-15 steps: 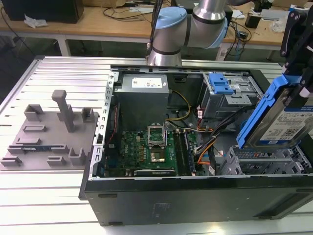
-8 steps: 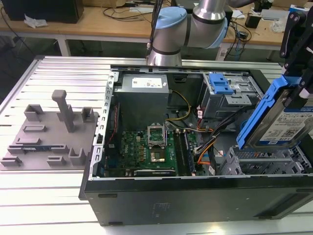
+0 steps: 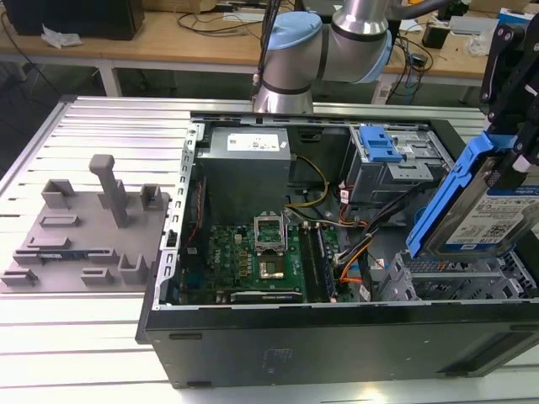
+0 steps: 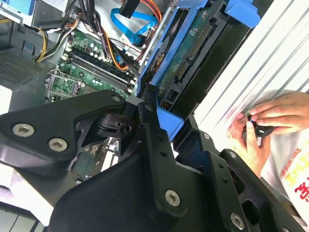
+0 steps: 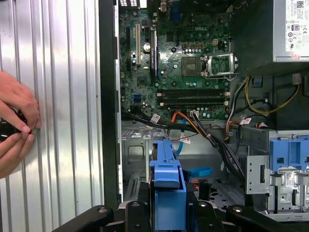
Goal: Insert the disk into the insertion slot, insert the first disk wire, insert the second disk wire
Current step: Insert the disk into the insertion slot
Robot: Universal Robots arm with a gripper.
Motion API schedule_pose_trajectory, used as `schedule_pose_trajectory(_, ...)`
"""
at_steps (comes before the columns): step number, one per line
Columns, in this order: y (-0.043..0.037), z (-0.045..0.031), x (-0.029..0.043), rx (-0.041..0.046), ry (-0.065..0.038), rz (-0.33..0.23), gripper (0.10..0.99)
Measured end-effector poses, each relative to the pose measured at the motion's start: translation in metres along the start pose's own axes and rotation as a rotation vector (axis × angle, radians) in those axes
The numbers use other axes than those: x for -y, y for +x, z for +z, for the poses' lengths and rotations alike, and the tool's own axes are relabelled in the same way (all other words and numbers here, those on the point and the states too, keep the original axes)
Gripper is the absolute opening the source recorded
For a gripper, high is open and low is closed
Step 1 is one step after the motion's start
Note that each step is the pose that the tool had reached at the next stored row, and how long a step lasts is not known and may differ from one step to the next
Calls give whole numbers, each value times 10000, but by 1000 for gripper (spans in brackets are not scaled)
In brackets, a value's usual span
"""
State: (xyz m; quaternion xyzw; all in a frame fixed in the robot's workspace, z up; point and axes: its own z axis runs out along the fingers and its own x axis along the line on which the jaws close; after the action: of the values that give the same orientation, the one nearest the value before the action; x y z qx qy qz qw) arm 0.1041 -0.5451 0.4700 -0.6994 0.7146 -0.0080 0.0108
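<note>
My gripper (image 3: 515, 139) is shut on the disk (image 3: 484, 215), a silver drive with a white label in a blue carrier. The disk hangs tilted, its lower edge just above the insertion slot (image 3: 455, 282), the grey perforated cage at the case's front on the exterior view's right. In the first wrist view the carrier's blue edge (image 5: 168, 186) sits between the black fingers (image 5: 137, 208). The second wrist view shows the disk's green underside (image 4: 190, 53). The first disk wire (image 3: 354, 252), a red-orange-black bundle, lies loose beside the cage. The second disk wire (image 4: 129, 26), a flat blue cable, loops on the case floor.
The open computer case (image 3: 337, 337) lies on a ribbed aluminium table (image 3: 101, 337). A taller cage with a blue latch (image 3: 383, 151), a power supply (image 3: 244, 160) and the motherboard (image 3: 253, 252) are inside. A grey fixture plate (image 3: 84, 227) lies outside. A person's hands (image 4: 260, 123) rest beside the case.
</note>
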Motion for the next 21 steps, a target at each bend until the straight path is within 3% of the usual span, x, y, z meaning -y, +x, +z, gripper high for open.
schedule_pose_trajectory(21, 13, 91, 9, 0, -6, 0, 369)
